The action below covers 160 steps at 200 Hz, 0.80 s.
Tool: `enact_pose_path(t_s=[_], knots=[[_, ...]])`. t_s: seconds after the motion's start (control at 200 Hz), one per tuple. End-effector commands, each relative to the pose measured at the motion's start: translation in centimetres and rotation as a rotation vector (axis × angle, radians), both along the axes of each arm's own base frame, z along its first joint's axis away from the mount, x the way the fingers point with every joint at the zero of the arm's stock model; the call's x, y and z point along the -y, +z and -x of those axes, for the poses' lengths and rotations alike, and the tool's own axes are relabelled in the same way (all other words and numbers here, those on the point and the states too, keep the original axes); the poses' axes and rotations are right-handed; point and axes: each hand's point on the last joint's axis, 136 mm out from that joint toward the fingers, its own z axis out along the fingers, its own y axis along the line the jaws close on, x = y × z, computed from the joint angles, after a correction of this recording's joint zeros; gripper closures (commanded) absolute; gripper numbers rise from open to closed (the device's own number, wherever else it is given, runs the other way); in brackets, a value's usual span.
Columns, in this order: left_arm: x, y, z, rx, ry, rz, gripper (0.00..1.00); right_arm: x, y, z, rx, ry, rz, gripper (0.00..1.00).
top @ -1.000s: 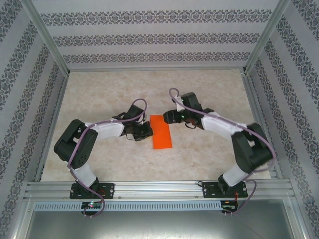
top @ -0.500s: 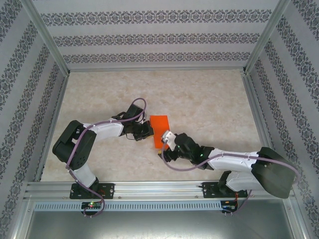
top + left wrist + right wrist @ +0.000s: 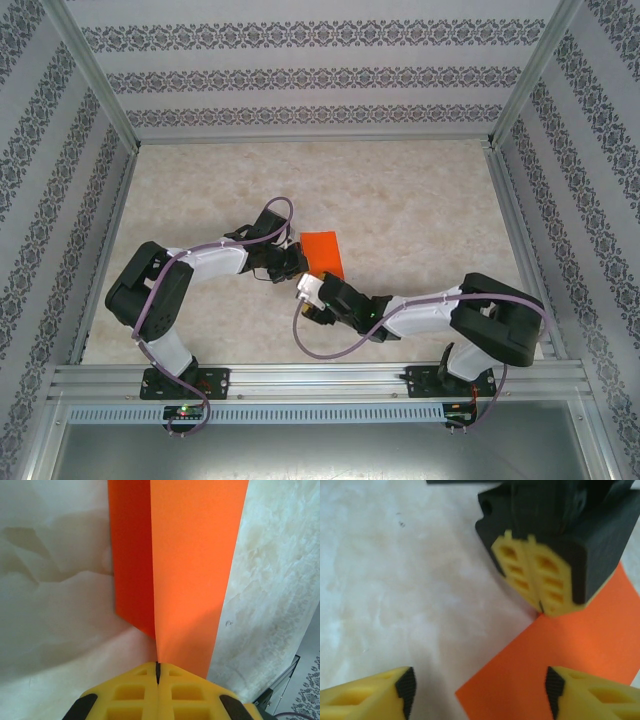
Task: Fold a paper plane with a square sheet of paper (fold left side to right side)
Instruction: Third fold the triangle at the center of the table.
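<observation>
While the left tool (image 3: 157, 666), closed tight, pins the square sheet of paper (image 3: 190, 570), the right tool (image 3: 480, 682) hovers spread wide. Catch that near corner low, lift gently!

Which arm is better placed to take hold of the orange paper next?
Right, most likely. The right gripper is open, and a corner of the orange paper lies between its fingers. The left gripper is shut, with its tips against the paper's edge, apparently steadying it.

The right arm (image 3: 340, 298) covers the near end of the orange paper (image 3: 323, 250), and the far end runs off the left wrist view's top.
</observation>
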Motion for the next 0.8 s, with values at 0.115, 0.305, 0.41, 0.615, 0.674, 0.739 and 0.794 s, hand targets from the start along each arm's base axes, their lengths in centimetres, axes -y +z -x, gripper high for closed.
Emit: enact_pose_path(t_s=[0.115, 0.305, 0.41, 0.615, 0.674, 0.739, 0.794], knots=[[0.7, 0.9, 0.0, 0.004, -0.014, 0.014, 1.00, -0.7, 0.5, -0.7, 0.013, -0.025, 0.015, 0.51], [0.6, 0.7, 0.0, 0.002, -0.016, 0.009, 1.00, -0.5, 0.7, 0.0, -0.023, -0.006, 0.015, 0.65], [0.5, 0.7, 0.0, 0.003, -0.015, 0.002, 1.00, -0.3, 0.8, 0.3, -0.033, -0.002, 0.016, 0.72], [0.4, 0.9, 0.0, 0.012, -0.023, -0.004, 1.00, -0.5, 0.9, 0.7, -0.062, 0.012, 0.018, 1.00], [0.0, 1.2, 0.0, 0.022, -0.020, -0.013, 0.91, -0.6, 0.9, 0.8, -0.077, 0.015, 0.013, 1.00], [-0.5, 1.7, -0.1, 0.041, -0.022, -0.023, 0.83, -0.7, 1.0, 0.9, -0.103, 0.022, -0.006, 1.00], [-1.4, 2.4, -0.3, 0.056, -0.015, -0.031, 0.75, -1.0, 1.2, 1.2, -0.135, 0.030, -0.031, 1.00]])
